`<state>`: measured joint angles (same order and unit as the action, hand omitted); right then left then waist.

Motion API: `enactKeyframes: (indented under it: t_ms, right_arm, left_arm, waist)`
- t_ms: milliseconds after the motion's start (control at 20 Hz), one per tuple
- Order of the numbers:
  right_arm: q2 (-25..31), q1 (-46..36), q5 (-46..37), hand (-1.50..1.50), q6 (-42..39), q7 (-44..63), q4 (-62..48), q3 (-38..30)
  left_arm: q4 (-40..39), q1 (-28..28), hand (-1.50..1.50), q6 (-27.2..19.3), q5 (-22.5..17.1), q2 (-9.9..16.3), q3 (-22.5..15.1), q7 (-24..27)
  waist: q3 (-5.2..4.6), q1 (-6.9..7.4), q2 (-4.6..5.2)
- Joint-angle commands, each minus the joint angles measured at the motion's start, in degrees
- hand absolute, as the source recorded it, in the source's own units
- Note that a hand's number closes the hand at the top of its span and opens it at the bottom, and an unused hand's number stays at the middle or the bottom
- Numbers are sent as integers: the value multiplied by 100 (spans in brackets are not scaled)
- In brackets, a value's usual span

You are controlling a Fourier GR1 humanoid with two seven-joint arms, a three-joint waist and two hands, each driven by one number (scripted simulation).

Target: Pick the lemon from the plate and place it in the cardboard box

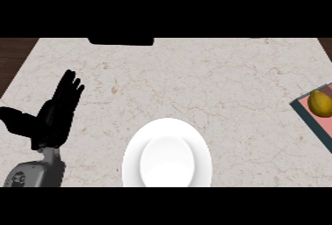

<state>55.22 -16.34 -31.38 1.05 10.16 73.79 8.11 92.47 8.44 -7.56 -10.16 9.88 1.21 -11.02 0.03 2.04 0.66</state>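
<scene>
yellow lemon (319, 103) already sits in the pink-lined box (307, 115) at far right | round white plate (167, 154) bare | left hand (57, 113) released, resting left | right hand unseen | your risk: knocking the box when withdrawing

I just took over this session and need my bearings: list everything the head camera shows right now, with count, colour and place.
plate: one, white, lower middle of the counter, nothing on it.
lemon: one, yellow, at the right edge, lying in the box.
box: one, dark teal rim with a pinkish floor, right edge, mostly cut off by the frame.
dark object: one, black, at the counter's far edge, left of centre; cannot tell what it is.
counter: one, pale marble with thin veins, fills most of the view; dark wood beyond its upper corners.
left hand: one, black on a grey forearm, at the left, open and resting with fingers up.
right hand: not in view.
</scene>
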Motion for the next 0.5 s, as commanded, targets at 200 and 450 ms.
enactKeyframes:
  t_ms: [200,450]
  right_arm:
    - [-752,-626,78,-150,606,-1783,-2102,-450]
    - [-1255,-966,789,-150,1465,-2330,-1482,-1133]
  left_arm:
    - [77,-28,0,-134,139,-126,-56,-70]
    - [283,-291,0,-71,103,-94,-63,-67]
  waist:
    - [8,-111,-32]
    - [10,-146,-70]
